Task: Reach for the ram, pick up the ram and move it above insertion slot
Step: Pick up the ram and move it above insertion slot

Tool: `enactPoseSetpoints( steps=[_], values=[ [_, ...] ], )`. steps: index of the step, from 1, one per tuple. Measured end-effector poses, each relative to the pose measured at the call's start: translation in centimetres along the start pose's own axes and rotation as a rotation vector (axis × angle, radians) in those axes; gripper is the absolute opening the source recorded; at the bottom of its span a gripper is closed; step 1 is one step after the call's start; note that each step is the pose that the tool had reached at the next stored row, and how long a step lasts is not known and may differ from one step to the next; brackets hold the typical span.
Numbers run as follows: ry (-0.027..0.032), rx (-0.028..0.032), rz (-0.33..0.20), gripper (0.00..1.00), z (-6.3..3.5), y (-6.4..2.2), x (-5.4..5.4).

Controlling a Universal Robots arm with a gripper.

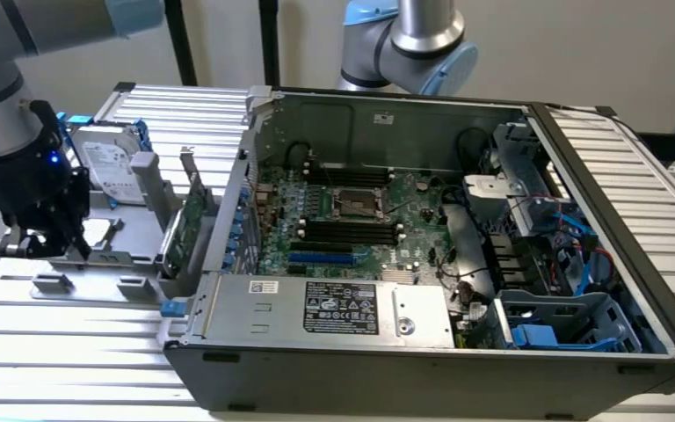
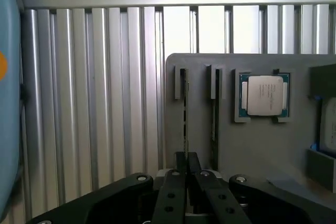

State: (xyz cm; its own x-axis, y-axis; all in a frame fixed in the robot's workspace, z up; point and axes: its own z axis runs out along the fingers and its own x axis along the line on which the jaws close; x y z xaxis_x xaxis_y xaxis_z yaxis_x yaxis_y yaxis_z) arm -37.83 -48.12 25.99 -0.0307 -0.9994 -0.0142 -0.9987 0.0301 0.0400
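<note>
In the exterior view, your gripper (image 1: 48,249) is down at the grey fixture plate (image 1: 94,262) on the ribbed table (image 1: 68,352), at the exterior view's left and outside the open computer case (image 1: 431,380). The silver hard drive (image 1: 112,165) stands just behind the gripper, and the tall green expansion card (image 1: 185,221) stands on edge between the fixture plate and the case wall. Inside the case you see the black insertion slot (image 1: 350,231) among its parallel neighbours, next to the square CPU socket (image 1: 355,202). It is well apart from the gripper.

In the wrist view, your gripper (image 2: 186,159) has its fingers (image 2: 179,162) drawn in together on the near end of the ram (image 2: 185,113). You see the ram edge-on as a thin green line held above its grey holder on the fixture plate (image 2: 247,145). A second stick (image 2: 215,114) stands parallel just beside it in its own holder. A processor chip (image 2: 262,95) lies flat in a recess on the far side of that second stick.
</note>
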Motion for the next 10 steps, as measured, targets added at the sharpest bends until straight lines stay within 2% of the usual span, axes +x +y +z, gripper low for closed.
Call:
enactPoseSetpoints(
  steps=[4,10],
  values=[
    [-0.0038,0.0000,0.000,0.13,-1.84,-0.82,0.0],
    [-0.0102,-0.0002,-0.001,0.13,-4.64,-2.66,0.1]
  ],
)
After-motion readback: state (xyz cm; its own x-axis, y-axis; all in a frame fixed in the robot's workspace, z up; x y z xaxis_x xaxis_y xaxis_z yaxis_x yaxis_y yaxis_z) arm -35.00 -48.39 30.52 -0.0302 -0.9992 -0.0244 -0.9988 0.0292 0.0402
